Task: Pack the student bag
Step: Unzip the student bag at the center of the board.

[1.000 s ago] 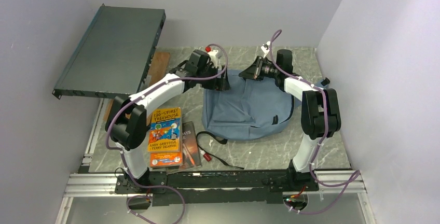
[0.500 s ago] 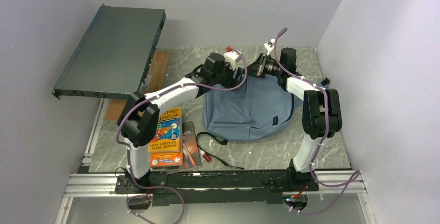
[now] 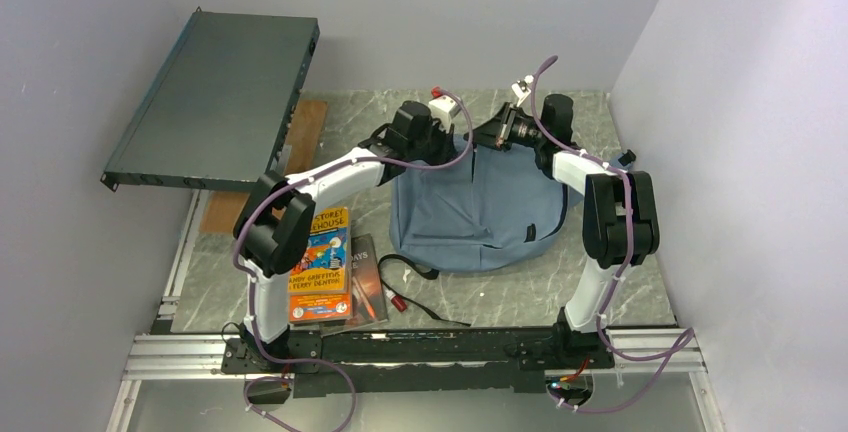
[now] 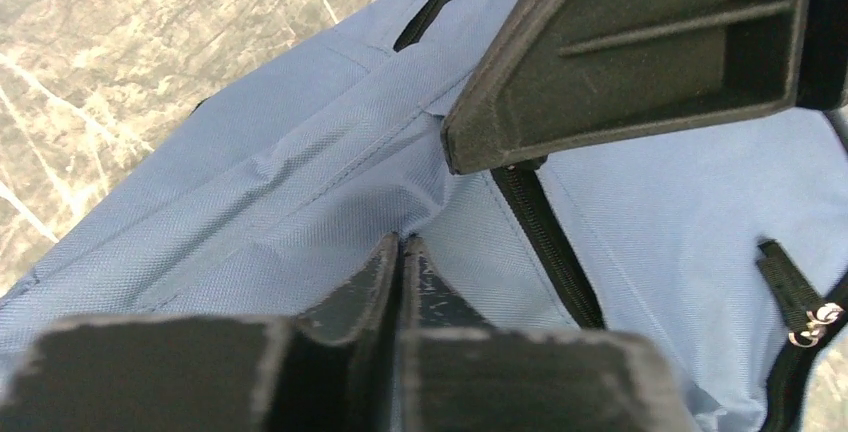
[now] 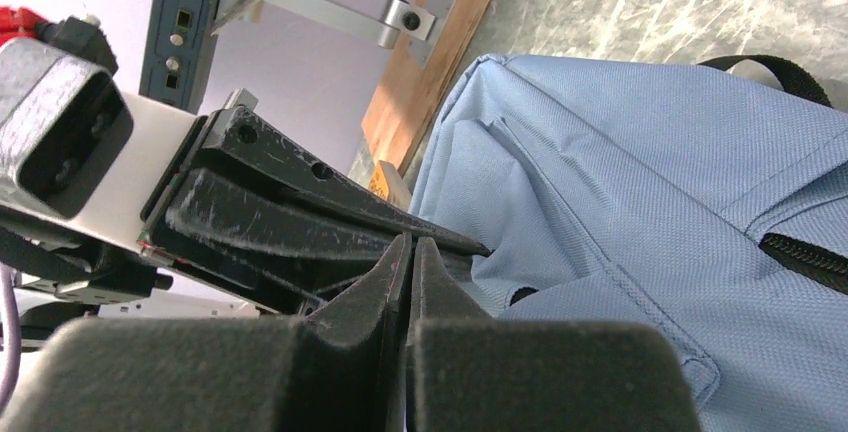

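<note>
The left pincer had its two dark fingers pressed tightly together, their tips set into a puckered fold of the soft blue-grey fabric student bag, so it appeared to be pinching that cloth. The right pincer was likewise closed, with no gap between its fingers. Its tips rested against the bag just beside the left pincer's tips, though it could not be told whether any cloth was caught between them. The two pincers met almost tip to tip from opposite sides at the far edge of the bag, which lay on the grey marble-patterned table and spread from the pincers back toward the arm bases. A dark zipper ran out from just under the right pincer's tip. Well apart from the left pincer, near that arm's base, a bright orange and blue paperback book lay on a darker book. Further left of the left pincer, a flat dark green metal panel stood tilted, with a brown wooden board beside its lower edge.
</note>
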{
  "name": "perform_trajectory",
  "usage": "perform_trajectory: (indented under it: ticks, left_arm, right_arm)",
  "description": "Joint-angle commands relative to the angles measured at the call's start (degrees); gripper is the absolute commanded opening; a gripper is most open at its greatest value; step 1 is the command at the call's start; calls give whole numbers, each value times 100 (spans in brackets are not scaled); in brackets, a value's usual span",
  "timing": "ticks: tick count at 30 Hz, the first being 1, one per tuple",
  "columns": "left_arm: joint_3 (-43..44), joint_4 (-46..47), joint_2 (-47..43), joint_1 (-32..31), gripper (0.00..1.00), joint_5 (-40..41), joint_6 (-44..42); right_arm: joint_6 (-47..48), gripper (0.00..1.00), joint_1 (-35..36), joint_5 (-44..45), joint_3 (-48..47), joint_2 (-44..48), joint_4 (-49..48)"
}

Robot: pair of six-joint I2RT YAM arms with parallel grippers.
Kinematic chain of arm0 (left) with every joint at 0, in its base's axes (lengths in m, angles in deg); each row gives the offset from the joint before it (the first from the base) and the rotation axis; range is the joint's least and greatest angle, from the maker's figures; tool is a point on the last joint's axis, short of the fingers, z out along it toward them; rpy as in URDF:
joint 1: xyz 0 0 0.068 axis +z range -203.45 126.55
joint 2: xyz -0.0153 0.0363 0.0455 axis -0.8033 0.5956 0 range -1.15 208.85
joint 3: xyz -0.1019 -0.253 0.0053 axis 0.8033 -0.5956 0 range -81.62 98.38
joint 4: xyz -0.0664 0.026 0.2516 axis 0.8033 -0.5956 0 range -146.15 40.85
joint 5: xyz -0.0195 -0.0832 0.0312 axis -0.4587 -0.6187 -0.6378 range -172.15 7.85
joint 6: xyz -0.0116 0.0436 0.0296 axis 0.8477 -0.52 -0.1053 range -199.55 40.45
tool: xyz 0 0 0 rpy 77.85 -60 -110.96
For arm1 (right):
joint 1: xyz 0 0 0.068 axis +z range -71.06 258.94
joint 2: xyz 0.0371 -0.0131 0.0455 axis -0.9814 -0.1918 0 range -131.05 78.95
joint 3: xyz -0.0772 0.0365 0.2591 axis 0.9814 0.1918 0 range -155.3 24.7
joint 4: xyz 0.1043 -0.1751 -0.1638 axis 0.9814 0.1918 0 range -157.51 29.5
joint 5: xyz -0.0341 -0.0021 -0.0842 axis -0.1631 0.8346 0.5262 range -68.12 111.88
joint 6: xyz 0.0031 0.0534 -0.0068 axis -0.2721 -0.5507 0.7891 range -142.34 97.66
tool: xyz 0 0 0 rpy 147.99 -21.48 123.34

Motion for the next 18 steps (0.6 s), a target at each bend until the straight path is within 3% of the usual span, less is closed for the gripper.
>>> perform_trajectory:
  ticks: [1,9,18]
  left_arm:
    - [145,553,77,173,0,-374,408]
    - [-345,1324,-93,324,0,-17,1519]
    - [-53,1137,-16,368,0,756,1981]
  right_arm:
    - [-48,0,10,-165,20,271,-472]
    - [1043,0,250,215,335,597,594]
    - [2200,0,700,718,1146,1370,1643]
